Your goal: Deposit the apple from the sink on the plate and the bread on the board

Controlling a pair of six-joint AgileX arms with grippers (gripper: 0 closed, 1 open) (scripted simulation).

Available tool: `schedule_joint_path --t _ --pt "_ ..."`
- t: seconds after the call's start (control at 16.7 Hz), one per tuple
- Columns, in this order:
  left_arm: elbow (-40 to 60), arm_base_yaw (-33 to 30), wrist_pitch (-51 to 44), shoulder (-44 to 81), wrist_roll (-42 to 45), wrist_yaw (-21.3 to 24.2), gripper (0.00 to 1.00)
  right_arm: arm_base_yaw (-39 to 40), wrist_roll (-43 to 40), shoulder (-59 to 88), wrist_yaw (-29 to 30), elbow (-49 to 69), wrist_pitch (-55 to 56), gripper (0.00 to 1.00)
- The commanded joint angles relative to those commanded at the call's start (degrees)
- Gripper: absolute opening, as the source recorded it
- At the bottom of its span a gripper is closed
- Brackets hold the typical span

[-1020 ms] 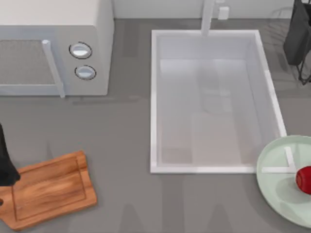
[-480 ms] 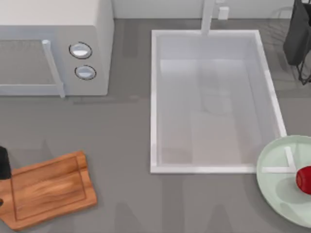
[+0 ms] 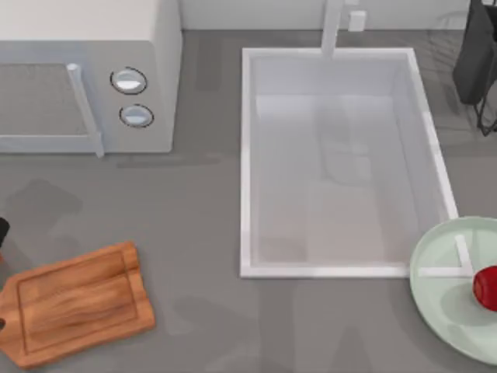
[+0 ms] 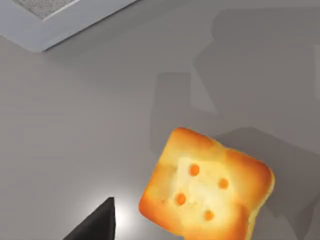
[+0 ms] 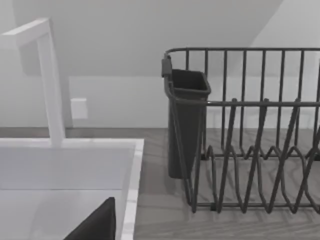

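Note:
The bread [image 4: 207, 190] lies flat on the grey table in the left wrist view, golden with a browned crust and small orange dots. My left gripper hangs above it, open, with one dark fingertip [image 4: 97, 225] beside the loaf and apart from it. My left arm [image 3: 2, 231] is at the table's far left edge, just above the wooden board [image 3: 78, 303]. The red apple [image 3: 486, 287] rests on the mint-green plate [image 3: 439, 287] at the lower right. The white sink [image 3: 246, 155] holds nothing. My right arm [image 3: 475, 58] is parked at the front right, its gripper open.
A white microwave [image 3: 85, 74] stands at the back left. A dark wire dish rack [image 5: 250, 135] with a cutlery cup stands right of the sink. The faucet [image 3: 332, 27] rises at the sink's back rim.
My left arm has drawn away to the left, off the board's corner, until just a sliver shows at the edge. The apple, plate, board and right arm have not moved.

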Motion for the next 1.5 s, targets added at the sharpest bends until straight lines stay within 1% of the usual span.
schedule_joint_path --t 0.18,0.42,0.6,0.72,1.2,1.32,1.5 --pt "10.4 1.9 -9.2 15.7 9.0 0.0 1.00 0.0 0.0 0.0 0.0 0.0 0.0 1.00" --pt "22.2 4.0 -19.1 32.3 19.0 0.0 1.00 0.0 0.0 0.0 0.0 0.0 0.0 1.00" --pt "28.5 5.1 -23.9 41.0 24.2 0.0 1.00 0.0 0.0 0.0 0.0 0.0 0.0 1.00" --pt "30.9 5.5 -25.6 44.0 26.1 0.0 1.00 0.0 0.0 0.0 0.0 0.0 0.0 1.00" --pt "30.6 5.3 -25.0 45.2 26.5 0.0 1.00 0.0 0.0 0.0 0.0 0.0 0.0 1.00" --pt "28.7 5.4 -21.9 46.7 26.6 0.0 1.00 0.0 0.0 0.0 0.0 0.0 0.0 1.00" --pt "25.4 5.5 -14.8 49.0 26.7 0.0 1.00 0.0 0.0 0.0 0.0 0.0 0.0 1.00"
